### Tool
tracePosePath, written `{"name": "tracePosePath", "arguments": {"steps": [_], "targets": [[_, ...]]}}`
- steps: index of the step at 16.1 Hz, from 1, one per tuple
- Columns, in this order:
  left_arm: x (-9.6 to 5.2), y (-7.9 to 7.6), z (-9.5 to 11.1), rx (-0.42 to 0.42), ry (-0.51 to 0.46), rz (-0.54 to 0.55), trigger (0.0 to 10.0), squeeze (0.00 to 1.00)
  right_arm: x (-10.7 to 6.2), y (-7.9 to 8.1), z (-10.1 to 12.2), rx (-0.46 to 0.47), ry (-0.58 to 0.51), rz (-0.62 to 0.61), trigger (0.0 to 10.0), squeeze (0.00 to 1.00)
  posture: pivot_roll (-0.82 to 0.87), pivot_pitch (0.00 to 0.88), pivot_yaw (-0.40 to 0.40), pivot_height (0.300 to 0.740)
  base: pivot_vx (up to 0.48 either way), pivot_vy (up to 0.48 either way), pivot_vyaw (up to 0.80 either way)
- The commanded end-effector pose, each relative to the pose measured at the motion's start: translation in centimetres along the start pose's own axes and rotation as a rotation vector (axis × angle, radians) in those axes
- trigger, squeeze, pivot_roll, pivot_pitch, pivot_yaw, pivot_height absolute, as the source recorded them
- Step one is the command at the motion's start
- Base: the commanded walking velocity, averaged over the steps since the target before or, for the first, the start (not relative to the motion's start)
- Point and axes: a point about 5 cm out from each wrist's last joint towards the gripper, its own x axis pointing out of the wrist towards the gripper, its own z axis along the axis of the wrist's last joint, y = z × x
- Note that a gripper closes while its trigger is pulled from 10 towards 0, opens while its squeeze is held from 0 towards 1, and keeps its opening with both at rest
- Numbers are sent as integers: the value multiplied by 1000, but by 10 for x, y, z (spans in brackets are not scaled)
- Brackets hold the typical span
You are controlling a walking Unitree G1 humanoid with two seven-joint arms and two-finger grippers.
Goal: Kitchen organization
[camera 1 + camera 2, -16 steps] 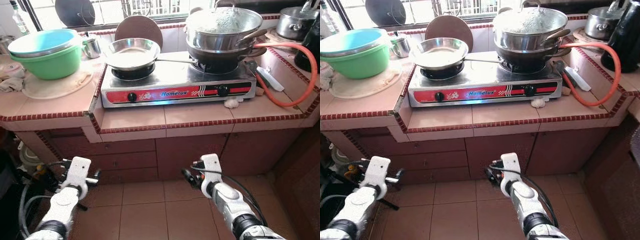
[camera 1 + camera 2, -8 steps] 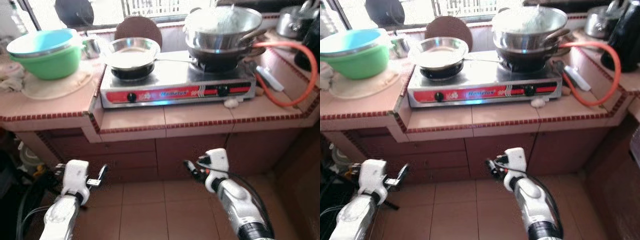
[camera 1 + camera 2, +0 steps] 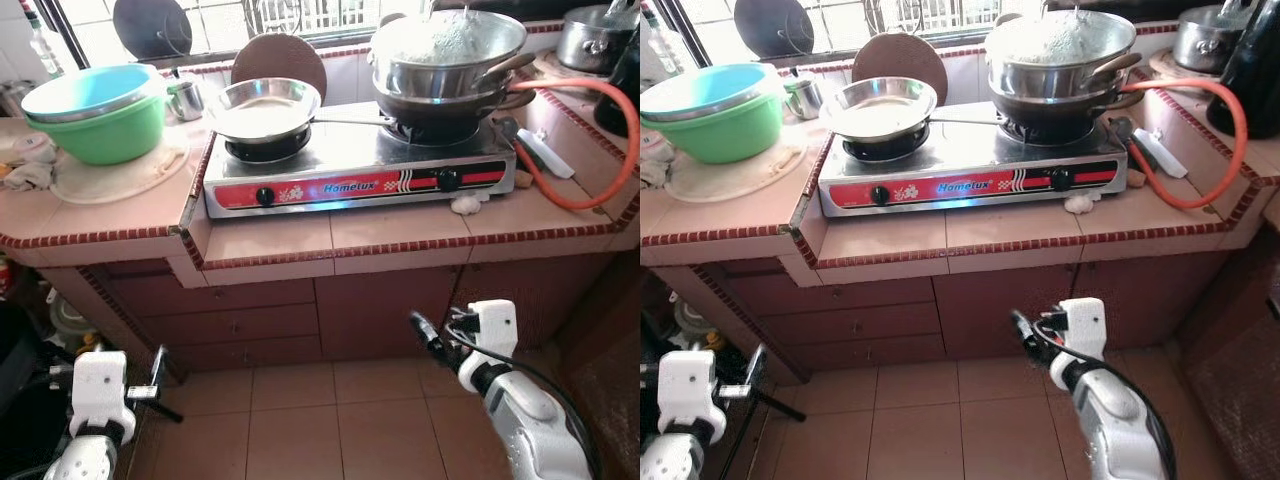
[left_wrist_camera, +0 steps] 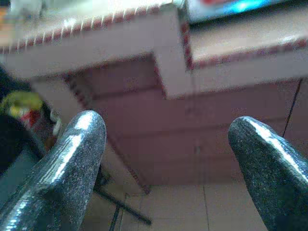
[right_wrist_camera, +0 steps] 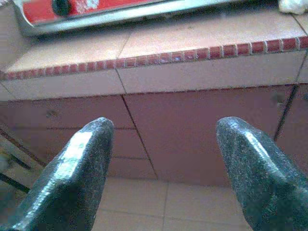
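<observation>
"Homelux" is printed on the red-fronted stove (image 3: 358,170) on a pink tiled counter (image 3: 300,240) (dark red trim); the left gripper (image 4: 168,159) and right gripper (image 5: 166,163), jaws spread, hang over the tiled floor (image 3: 300,420).

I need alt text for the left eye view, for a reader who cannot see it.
A two-burner gas stove sits on a pink tiled counter, with a steel pan and stacked pots on its burners. Both robot hands, left and right, hang low before the cabinets, open.
</observation>
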Motion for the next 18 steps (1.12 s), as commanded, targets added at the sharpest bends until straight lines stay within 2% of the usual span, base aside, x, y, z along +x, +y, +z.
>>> {"name": "tracePosePath", "arguments": {"steps": [1,2,4,5,6,7,8,10,12,13,14,15,17,18], "targets": [[-2,4,6,-8,0,32,10000,0,-3,8,9,-2,-9,36,10000,0,-150,26,108,740,0,0,0],[-6,6,10,-40,-9,69,10000,0,-4,13,16,-7,-12,51,10000,0,-147,29,103,740,0,0,0],[-13,7,14,-70,-6,113,10000,0,-1,17,30,-134,-76,45,10000,0,-144,28,94,740,0,0,0],[-12,7,20,-80,-20,149,10000,0,2,20,39,-99,-110,48,10000,0,-138,33,84,740,0,0,0],[-6,8,27,-78,-49,184,10000,0,6,20,48,-123,-131,23,10000,0,-133,34,78,740,0,0,0],[-2,10,30,-24,-63,225,10000,0,7,22,51,-151,-132,20,10000,0,-133,34,78,740,0,0,0],[0,9,30,-30,-50,229,10000,0,8,24,51,-156,-114,50,10000,0,-131,33,76,740,0,0,0],[5,10,36,13,-76,234,10000,0,10,20,53,-192,-106,-18,10000,0,-131,33,76,740,0,0,0],[14,12,42,7,-77,255,10000,0,13,18,58,-170,-152,-89,10000,0,-144,26,81,740,0,0,0],[19,4,44,5,-78,213,10000,0,12,14,66,-210,-198,-175,10000,0,-150,26,85,740,0,0,0],[21,-6,44,-44,-70,151,10000,0,11,11,70,-229,-221,-239,10000,0,-156,27,89,740,0,0,0],[24,-19,43,-113,-57,65,10000,0,10,10,69,-210,-225,-261,10000,0,-157,27,91,740,0,0,0],[29,-32,46,-309,-32,-14,10000,0,10,9,64,-168,-203,-269,10000,0,-159,32,97,740,0,0,0],[32,-32,50,-305,-45,-14,10000,0,12,9,61,-155,-194,-275,10000,0,-163,34,103,740,0,0,0]]}}
